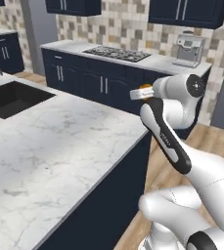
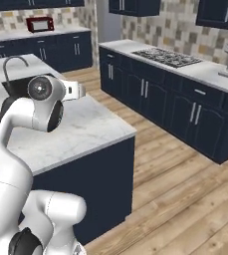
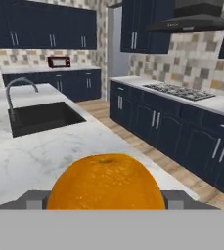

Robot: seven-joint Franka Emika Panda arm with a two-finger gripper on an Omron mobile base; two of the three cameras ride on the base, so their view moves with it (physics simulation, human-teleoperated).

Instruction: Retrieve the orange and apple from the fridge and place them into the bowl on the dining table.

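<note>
you are looking across a kitchen with a wood plank floor (image 2: 185, 189) and a long run of navy wall cabinets (image 2: 155, 94) whose pale top carries a gas cooktop (image 2: 168, 56); a dark range hood (image 3: 191, 19) hangs above it in the hand view, and a silver coffee machine (image 1: 189, 49) stands further along that top. closer to you is the dining table (image 1: 50, 156), a marble-topped counter on a dark navy base, its bare white-grey surface spreading wide under the arm. a black sink (image 3: 42, 117) is sunk into its far part, with a curved grey faucet (image 3: 18, 90) rising at the basin's edge. a small red microwave (image 3: 58, 61) sits on the far wall top, well apart from everything else. nothing on the marble stands between the arm and the sink. the orange (image 3: 106, 183) is round, bright and dimpled, with a small dark stem spot on top; it sits right in front of the hand camera, raised above the counter near its corner. the end effector (image 1: 142, 92) has its jaws spread fairly wide and clamped on the orange, one grey finger (image 3: 33, 199) showing at each side of the fruit.
</note>
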